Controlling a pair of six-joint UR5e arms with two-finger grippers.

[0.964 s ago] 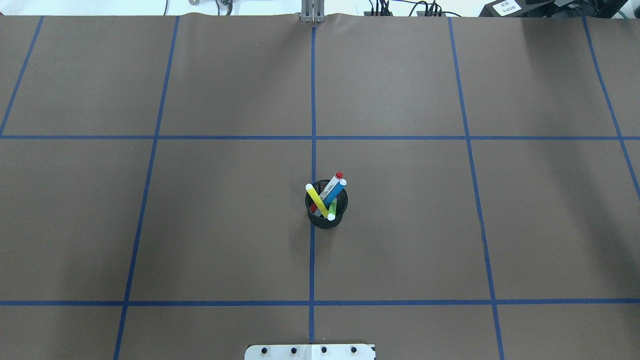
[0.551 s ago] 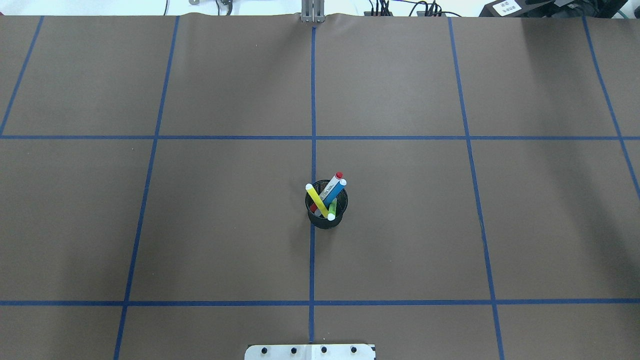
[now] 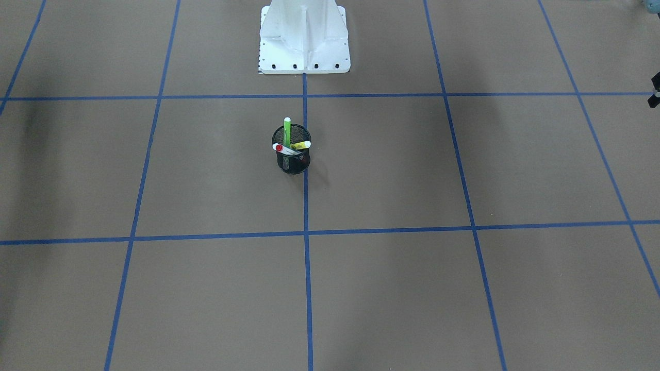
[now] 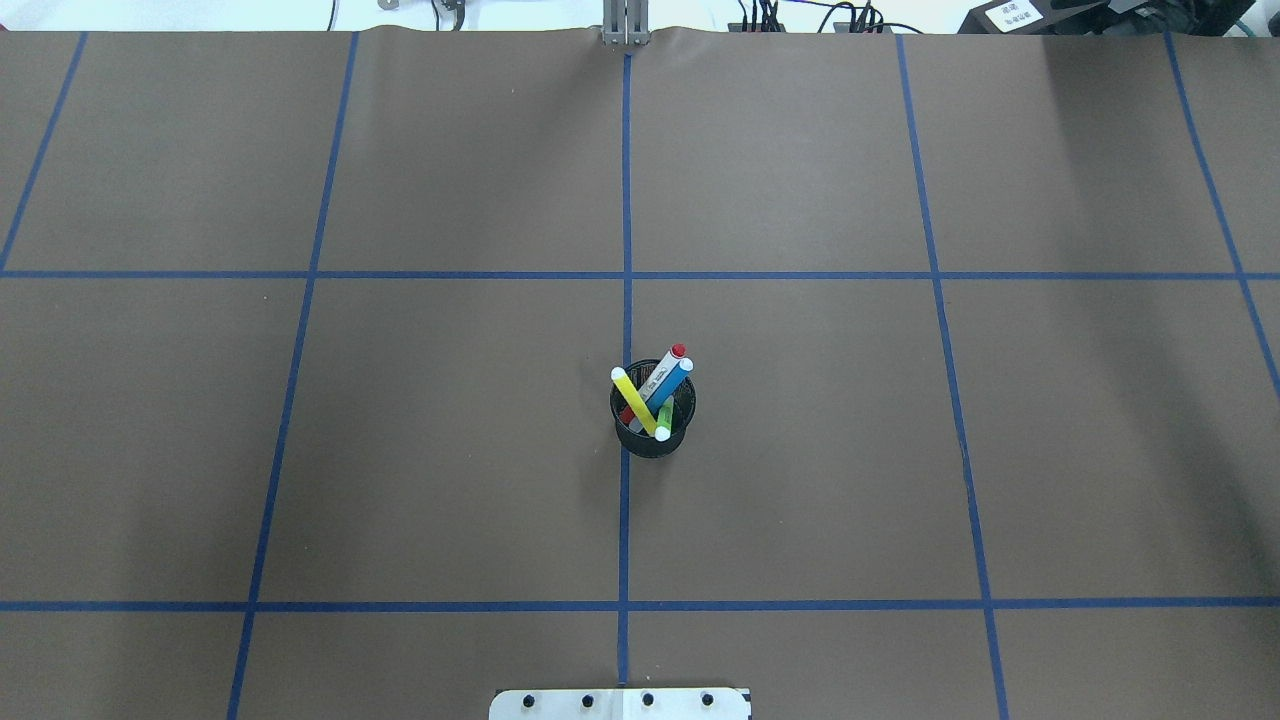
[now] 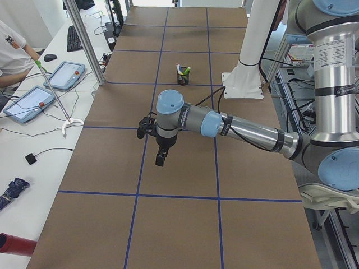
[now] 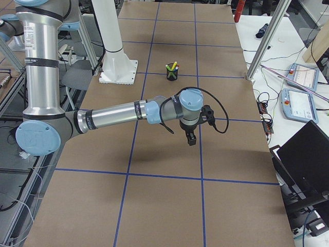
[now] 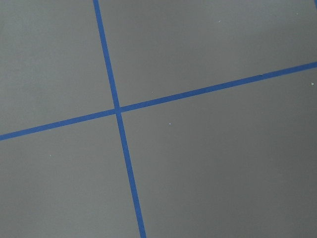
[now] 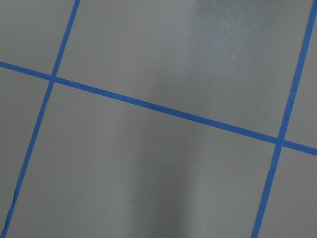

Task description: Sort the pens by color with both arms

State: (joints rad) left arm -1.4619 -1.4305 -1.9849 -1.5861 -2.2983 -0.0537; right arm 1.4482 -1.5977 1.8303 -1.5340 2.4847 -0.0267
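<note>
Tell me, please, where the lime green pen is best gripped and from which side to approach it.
Grip the lime green pen near its top end, coming straight down from above. It stands steepest in the black mesh cup, leaning on the rim nearest the robot, and that end rises free above the rim, so jaws closing across the barrel should likely find room.

Blue pen (image 4: 671,383), red-capped white pen (image 4: 677,352), lime green pen (image 4: 667,409), yellow pen (image 4: 637,401), crossed inside mesh cup (image 4: 649,447).
</note>
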